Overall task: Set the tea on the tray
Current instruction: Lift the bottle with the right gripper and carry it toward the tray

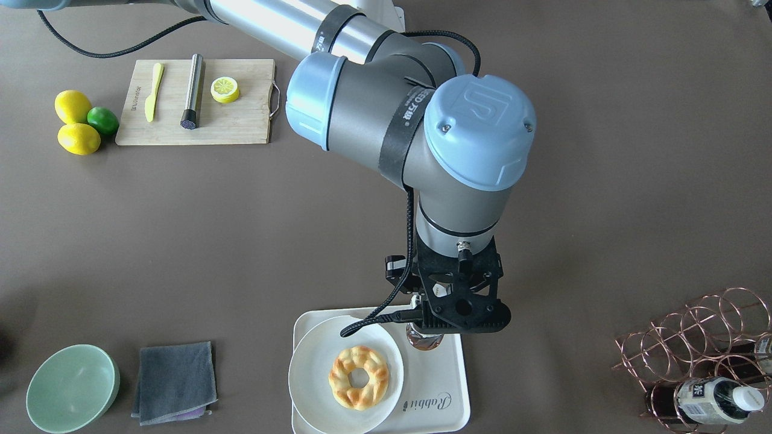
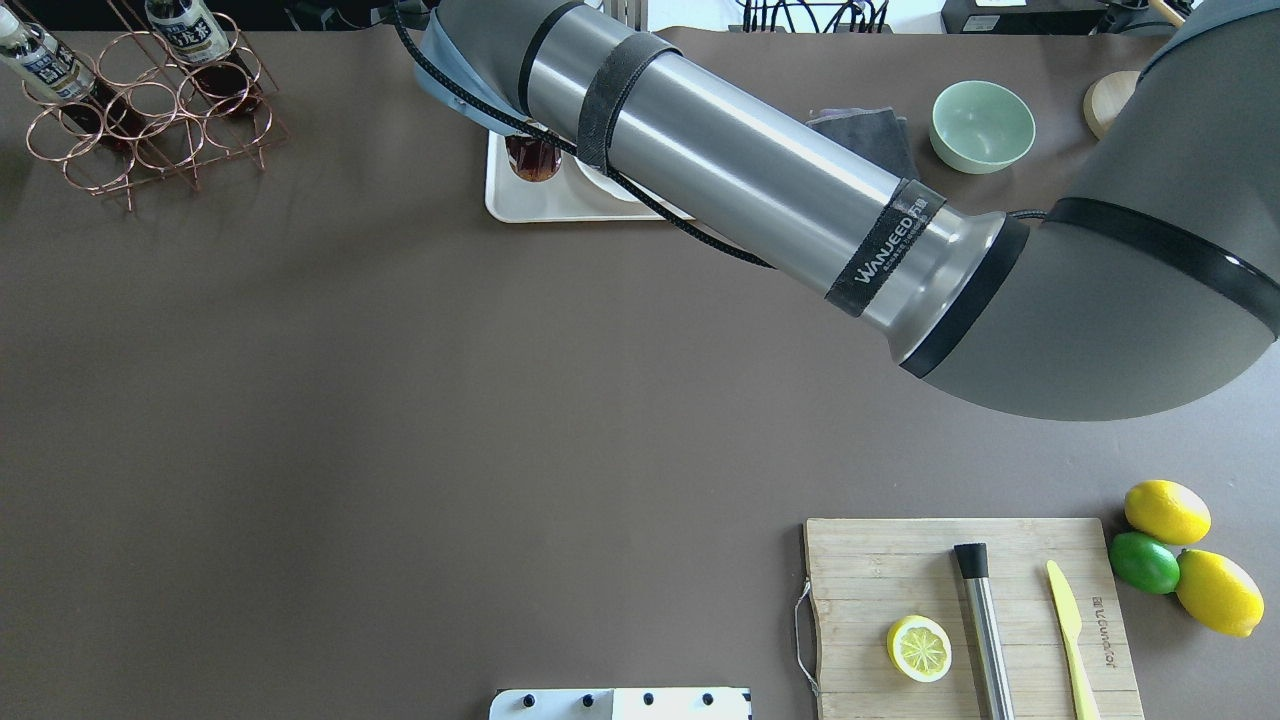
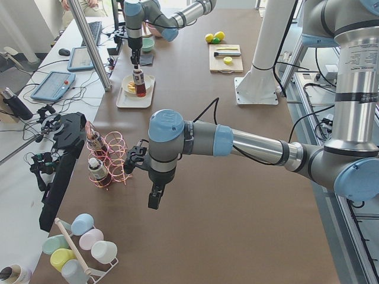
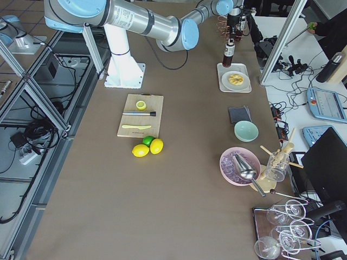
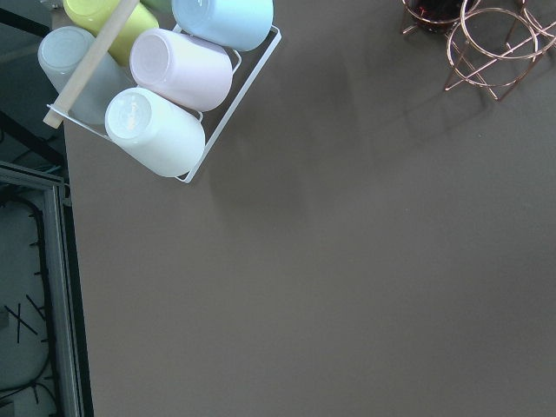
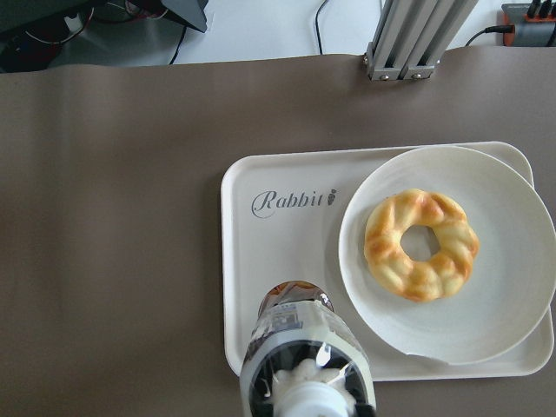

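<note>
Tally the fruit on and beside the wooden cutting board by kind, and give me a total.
Whole lemons: 2
Lime: 1
Lemon half: 1
Total: 4

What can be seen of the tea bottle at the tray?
The tea bottle is small, clear plastic, holding dark reddish-brown liquid, with a white cap and pale grey printed label. It is upright over the cream tray, beside the white plate. The right gripper holds its top; whether its base touches the tray is unclear.
</note>
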`<state>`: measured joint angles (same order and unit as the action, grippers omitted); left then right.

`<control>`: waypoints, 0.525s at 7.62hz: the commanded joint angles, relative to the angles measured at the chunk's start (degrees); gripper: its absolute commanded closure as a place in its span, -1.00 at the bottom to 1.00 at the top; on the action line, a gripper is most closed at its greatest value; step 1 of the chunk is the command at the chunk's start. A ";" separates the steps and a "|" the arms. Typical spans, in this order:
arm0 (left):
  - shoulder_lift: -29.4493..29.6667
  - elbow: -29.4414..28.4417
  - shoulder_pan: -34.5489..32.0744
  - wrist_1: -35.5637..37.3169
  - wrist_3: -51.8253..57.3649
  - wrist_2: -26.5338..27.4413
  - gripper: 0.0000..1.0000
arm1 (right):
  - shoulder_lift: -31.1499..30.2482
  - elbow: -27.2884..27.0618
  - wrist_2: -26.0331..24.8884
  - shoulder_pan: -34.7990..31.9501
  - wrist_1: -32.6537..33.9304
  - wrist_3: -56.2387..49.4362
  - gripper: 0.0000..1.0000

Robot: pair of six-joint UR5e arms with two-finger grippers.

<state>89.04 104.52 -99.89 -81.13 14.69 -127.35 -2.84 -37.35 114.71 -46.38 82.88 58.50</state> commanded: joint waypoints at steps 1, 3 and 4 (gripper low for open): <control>0.25 -0.46 -0.04 -0.08 -0.01 0.00 -0.96 | 0.73 6.66 -2.11 0.06 -8.94 -0.06 1.00; 0.87 -1.42 -0.04 -0.08 -0.10 0.00 -0.96 | 1.08 7.55 -3.35 0.15 -10.10 -0.41 1.00; 0.87 -2.30 -0.04 -1.82 -0.27 0.00 -0.96 | 1.17 7.73 -3.88 0.24 -10.19 -0.41 1.00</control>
<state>89.66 103.48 -99.93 -81.30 14.60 -127.35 -1.85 -30.32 111.81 -46.27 73.54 58.23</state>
